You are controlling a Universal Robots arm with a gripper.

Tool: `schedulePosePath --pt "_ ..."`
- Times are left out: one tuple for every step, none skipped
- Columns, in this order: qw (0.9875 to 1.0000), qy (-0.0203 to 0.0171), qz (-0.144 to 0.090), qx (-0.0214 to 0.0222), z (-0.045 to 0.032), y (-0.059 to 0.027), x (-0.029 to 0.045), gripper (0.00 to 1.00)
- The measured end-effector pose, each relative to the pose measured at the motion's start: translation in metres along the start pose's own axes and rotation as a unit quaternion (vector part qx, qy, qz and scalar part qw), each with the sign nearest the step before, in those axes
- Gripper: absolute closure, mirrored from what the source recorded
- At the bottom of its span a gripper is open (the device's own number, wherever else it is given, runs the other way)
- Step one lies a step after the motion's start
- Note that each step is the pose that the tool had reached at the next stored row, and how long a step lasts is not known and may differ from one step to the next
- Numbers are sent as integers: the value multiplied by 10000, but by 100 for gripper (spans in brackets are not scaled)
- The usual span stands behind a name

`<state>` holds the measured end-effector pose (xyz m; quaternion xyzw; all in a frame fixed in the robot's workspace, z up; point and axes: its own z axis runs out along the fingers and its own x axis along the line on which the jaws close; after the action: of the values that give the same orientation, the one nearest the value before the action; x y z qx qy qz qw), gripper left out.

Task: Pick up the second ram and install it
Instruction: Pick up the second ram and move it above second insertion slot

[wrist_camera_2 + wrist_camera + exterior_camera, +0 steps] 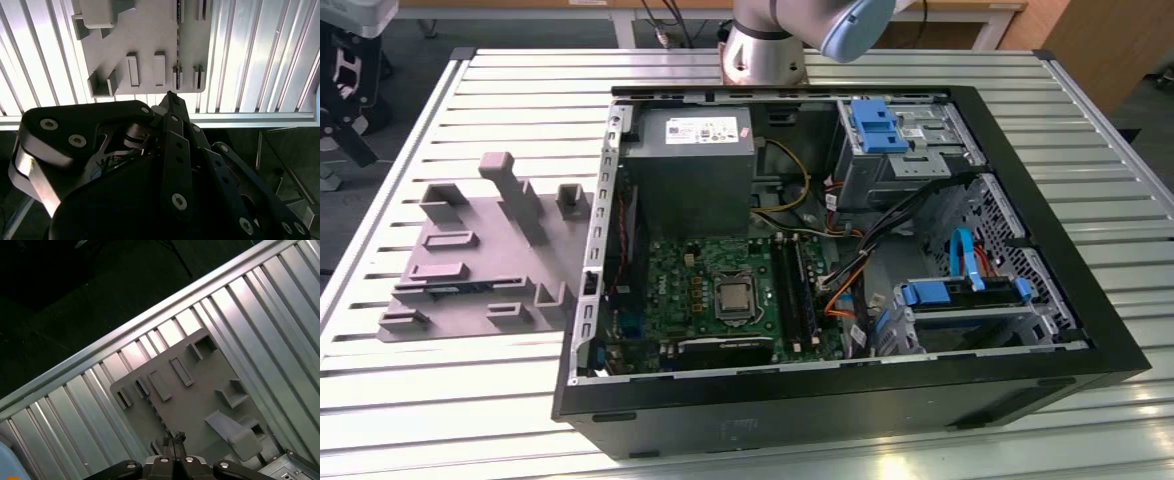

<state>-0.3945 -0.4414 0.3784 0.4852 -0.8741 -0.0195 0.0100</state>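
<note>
The second ram (pixel 450 288) shows as a thin dark bluish strip set in the grey fixture plate (pixel 480 250), on the exterior view's left of the open computer case (pixel 854 250). In the second wrist view it is a dark narrow line (pixel 177 47) seen edge-on in a slot of the plate (pixel 145 30). My gripper (pixel 170 96) hangs well above the plate, its black fingers drawn together to a point with nothing between them. In the first wrist view the gripper (pixel 175 436) points down at the plate (pixel 200 395). The motherboard's long black slots (pixel 794 290) lie inside the case.
The case stands on a slatted metal table (pixel 494 90), with its power supply (pixel 687 160), blue drive cages (pixel 881 125) and loose cables (pixel 854 280) inside. Upright blocks (pixel 520 200) rise from the fixture plate. The arm's base (pixel 767 45) stands behind the case.
</note>
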Motion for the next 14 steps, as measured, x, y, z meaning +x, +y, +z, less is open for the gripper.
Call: schedulePosePath --pt "10000 4 -90 0 2 0 0 89" --pt "9998 8 -182 0 3 0 0 89" --pt "9996 12 -277 0 4 0 0 89" --pt "9994 16 -355 -1 4 0 0 89" --pt "9993 17 -385 -1 4 0 0 89" --pt "9993 17 -386 -1 4 0 0 89" --pt "9992 17 -394 -1 4 0 0 89" --pt "9992 17 -401 -1 5 0 0 89" --pt "9992 18 -401 -1 4 0 0 89" --pt "9992 18 -401 -1 4 0 0 89" --pt "9992 18 -402 -1 5 0 0 89" --pt "9992 18 -402 -1 4 0 0 89" --pt "9992 18 -402 -1 4 0 0 89" --pt "9992 18 -402 -1 5 0 0 89"
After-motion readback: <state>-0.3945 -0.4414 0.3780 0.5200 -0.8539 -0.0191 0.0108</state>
